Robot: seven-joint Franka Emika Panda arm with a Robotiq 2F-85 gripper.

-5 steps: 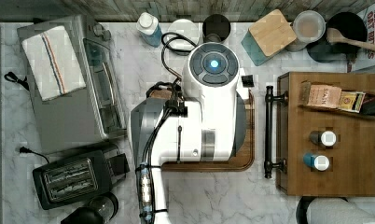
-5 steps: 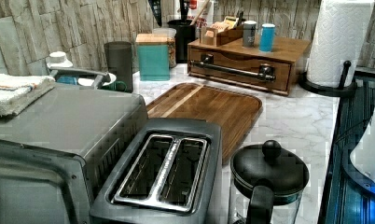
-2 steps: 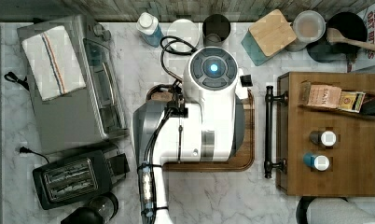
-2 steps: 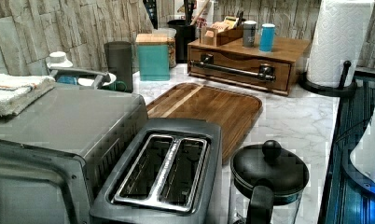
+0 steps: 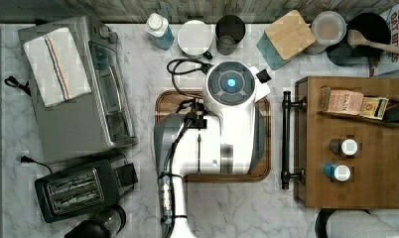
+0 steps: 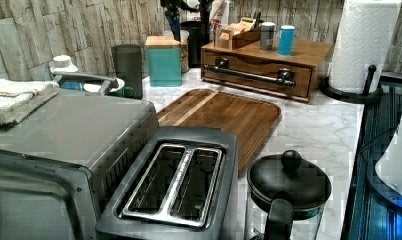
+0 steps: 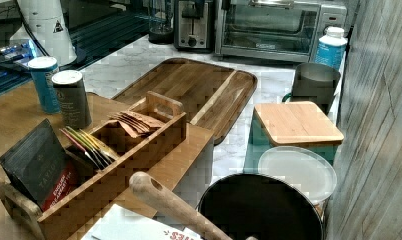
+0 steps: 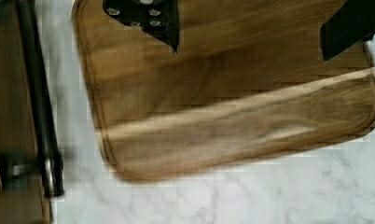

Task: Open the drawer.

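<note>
The wide, shallow medium-brown wooden drawer [image 6: 256,75] sits closed in its box cabinet [image 5: 354,144] at the top view's right, its front flush with the cabinet face and its long black metal bar handle [image 5: 286,140] standing off on two mounts. A narrow strip of white marble counter [image 5: 227,208] separates that handle from the near edge of the flat rounded-corner wooden tray [image 6: 224,117]; in the left view the counter beyond the tray is bare up to the drawer front, and more open marble runs along the tray toward the white paper-towel roll [image 6: 364,45]. The white robot arm [image 5: 222,134] hangs over the tray in the top view, hiding most of it. In the wrist view the gripper [image 8: 251,28] shows two black fingers [image 8: 153,18] spread wide apart with nothing between them, above the tray, with the bar handle along one margin. The left view shows the drawer face and both mounts head-on, the silver two-slot toaster [image 6: 176,185] and the black-lidded glass press pot [image 6: 286,192]. The right view shows the cabinet top: a wooden caddy of tea packets [image 7: 104,155], a dark packet reading "TAYLOR" in part, and two lidded tins [image 7: 59,90]. The top view's upper right corner shows a carton with "OAT" legible.
</note>
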